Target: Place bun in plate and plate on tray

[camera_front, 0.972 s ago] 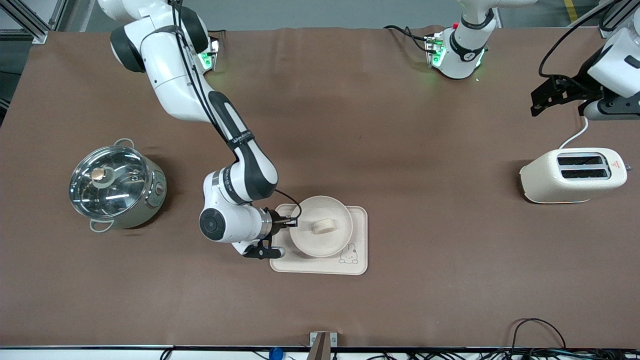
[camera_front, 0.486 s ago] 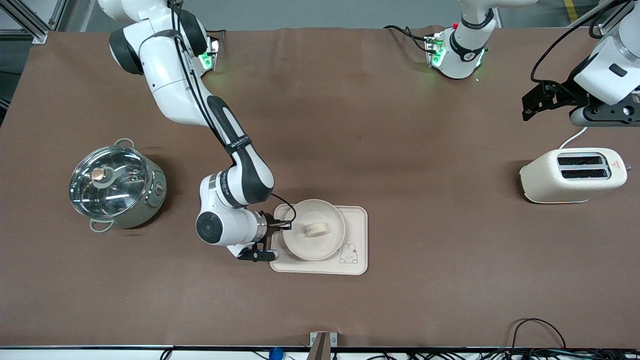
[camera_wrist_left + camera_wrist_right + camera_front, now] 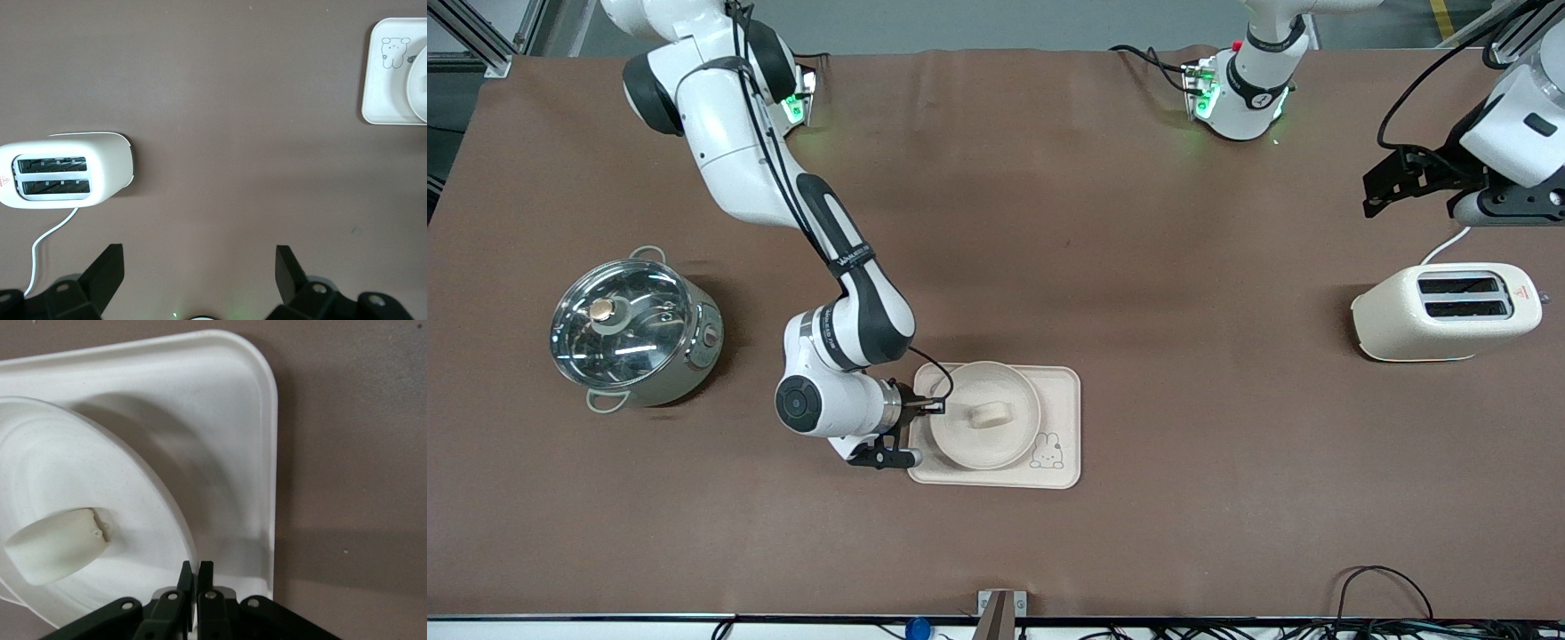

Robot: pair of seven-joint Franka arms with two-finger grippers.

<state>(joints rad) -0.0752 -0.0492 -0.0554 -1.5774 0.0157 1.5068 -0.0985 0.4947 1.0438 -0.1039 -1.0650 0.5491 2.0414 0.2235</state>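
I read the right end effector (image 3: pixel 195 577) as pinched nearly closed on the rim of the plate (image 3: pixel 984 414). The plate sits over the tray (image 3: pixel 1060 402), at its end toward the right arm, with the bun (image 3: pixel 990 415) inside. My left end effector (image 3: pixel 200 270) waits spread wide above bare tabletop (image 3: pixel 1138 267) near the toaster (image 3: pixel 1445 311).

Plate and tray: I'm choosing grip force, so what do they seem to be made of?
The plate, pinched at its rim by the right gripper, looks like matte cream plastic or melamine, possibly ceramic: smooth, even, no glare. The tray under it shows the same dull cream finish with rounded moulded corners, so likely moulded plastic or fibre composite. The left gripper waits open beside the toaster.
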